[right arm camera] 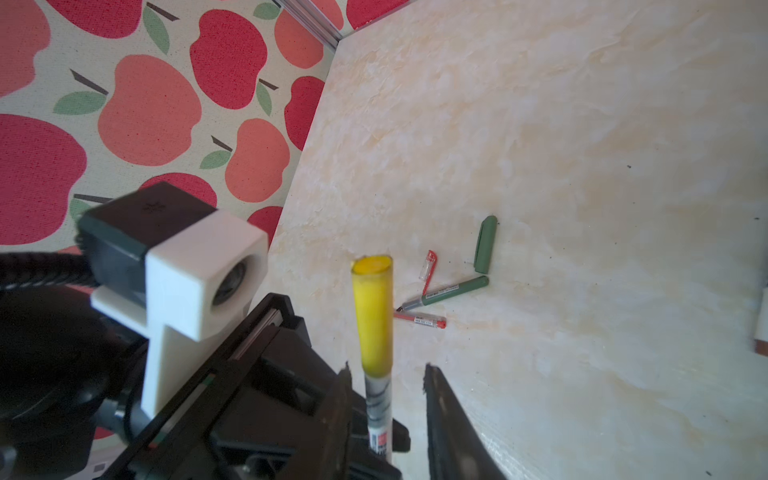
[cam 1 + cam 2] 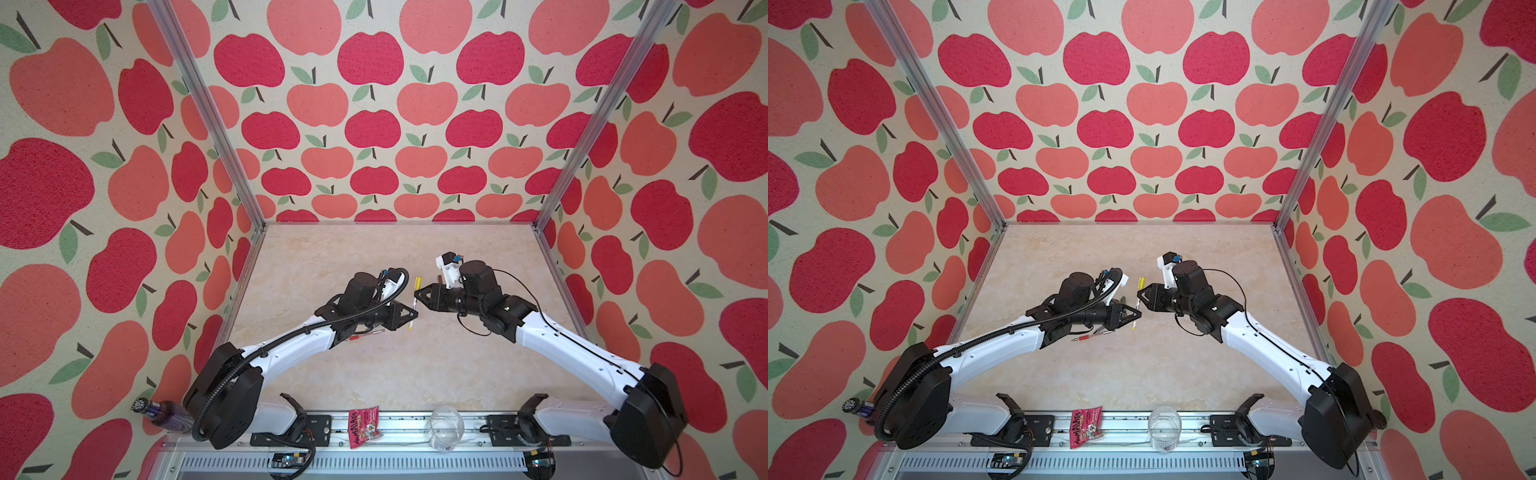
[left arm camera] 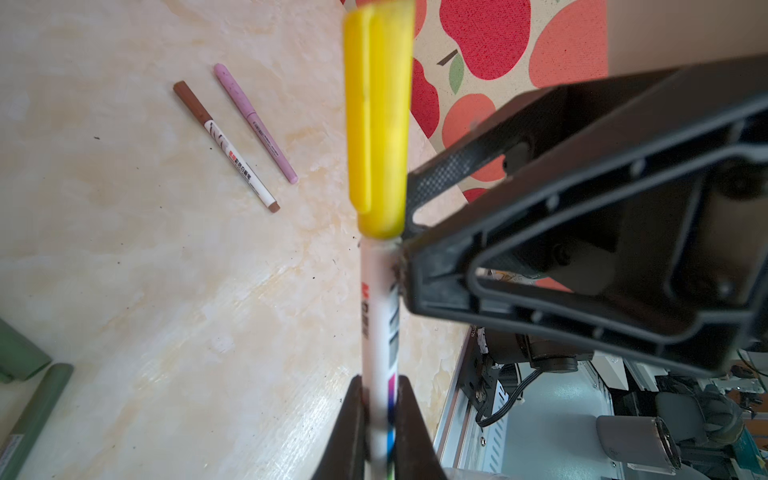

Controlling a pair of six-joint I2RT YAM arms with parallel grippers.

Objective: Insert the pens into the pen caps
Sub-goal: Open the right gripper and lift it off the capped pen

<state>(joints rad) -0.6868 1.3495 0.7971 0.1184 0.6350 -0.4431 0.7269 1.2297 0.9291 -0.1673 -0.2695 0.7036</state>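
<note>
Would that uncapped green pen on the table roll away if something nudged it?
Probably: the green pen is a smooth round barrel lying flat on a smooth table, so a sideways nudge should roll it. It looks like thin plastic, so likely light and stiff. The red pen near its tip might stop it.

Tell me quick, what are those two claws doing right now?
Left gripper: shut on the yellow-capped pen.
Right gripper: open, jaws apart around that pen.
</note>
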